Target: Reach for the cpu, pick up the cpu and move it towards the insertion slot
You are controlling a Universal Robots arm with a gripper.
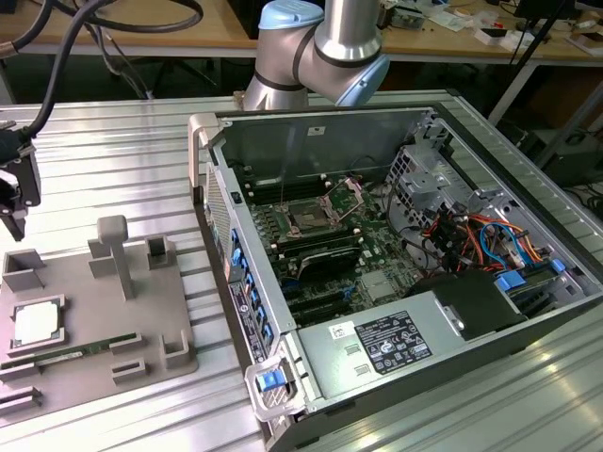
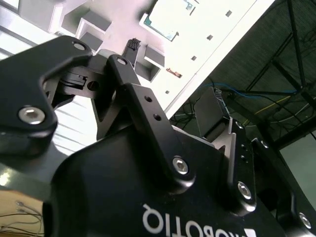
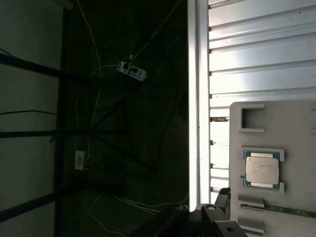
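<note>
The cpu (image 1: 36, 323) is a small silvery square chip lying flat in a recess of the grey tray (image 1: 141, 320) at the exterior view's left. It also appears in the first wrist view as the cpu (image 3: 262, 168) on the tray (image 3: 296, 128), and in the second wrist view as the cpu (image 2: 170, 17). My black gripper (image 1: 13, 202) hangs above the table beyond the tray's far left corner, apart from the chip. In the second wrist view the gripper (image 2: 170, 79) is open with nothing between its fingers. The insertion slot (image 1: 309, 218) sits on the motherboard inside the open case.
A green memory stick (image 1: 71, 353) lies on the tray just in front of the chip, and grey posts (image 1: 113, 250) stand up from the tray. The open computer case (image 1: 396, 264) holds cables, a drive cage and a power supply. The ribbed metal table (image 1: 122, 160) ends near my gripper.
</note>
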